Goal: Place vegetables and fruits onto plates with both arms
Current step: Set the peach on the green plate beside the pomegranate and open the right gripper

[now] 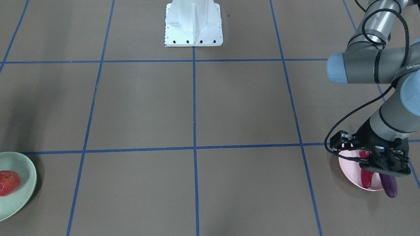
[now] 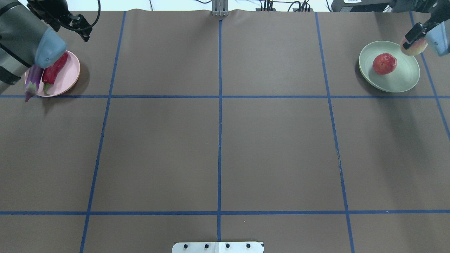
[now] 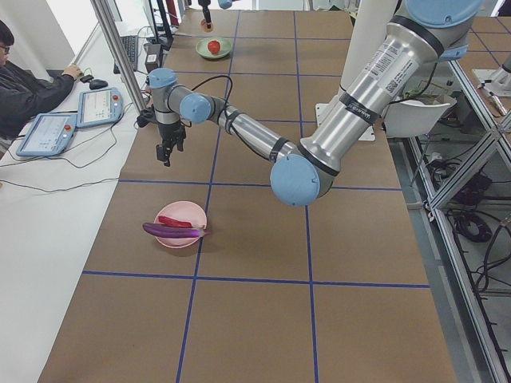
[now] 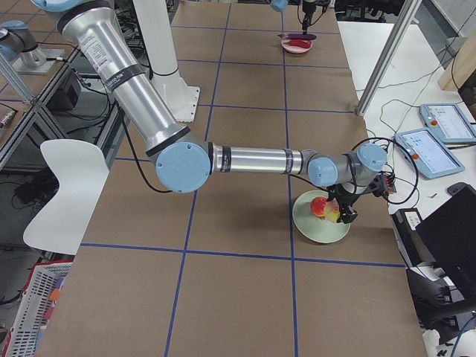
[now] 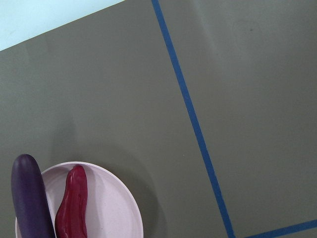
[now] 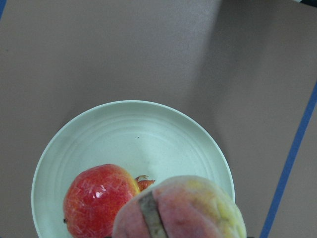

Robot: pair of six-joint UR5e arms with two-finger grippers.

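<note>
My right tool (image 2: 416, 41) is clamped on the peach (image 6: 181, 208), which hangs over the mint plate (image 2: 404, 75) at about 2 o'clock on its rim, seen from overhead. The pomegranate (image 2: 384, 63) sits just off centre, toward 10 o'clock. I judge it best to carry the peach in over the bare floor near 4 o'clock and lower it until it touches. Only then should I open, so it neither rolls off nor knocks the pomegranate.

My left tool (image 3: 166, 155) hangs raised near 12 o'clock of the pink plate (image 2: 68, 75); it is fully open. The eggplant (image 2: 33, 79) and chili (image 2: 54, 68) lie there, the eggplant overhanging the rim at 7 o'clock. Bare tabletop lies between the plates.

Glossy, smooth eggplant (image 5: 29, 198) and chili pepper (image 5: 72, 208) on a matt pink plate (image 5: 113, 198); velvety matt peach (image 6: 188, 208); shiny pomegranate (image 6: 96, 201).
</note>
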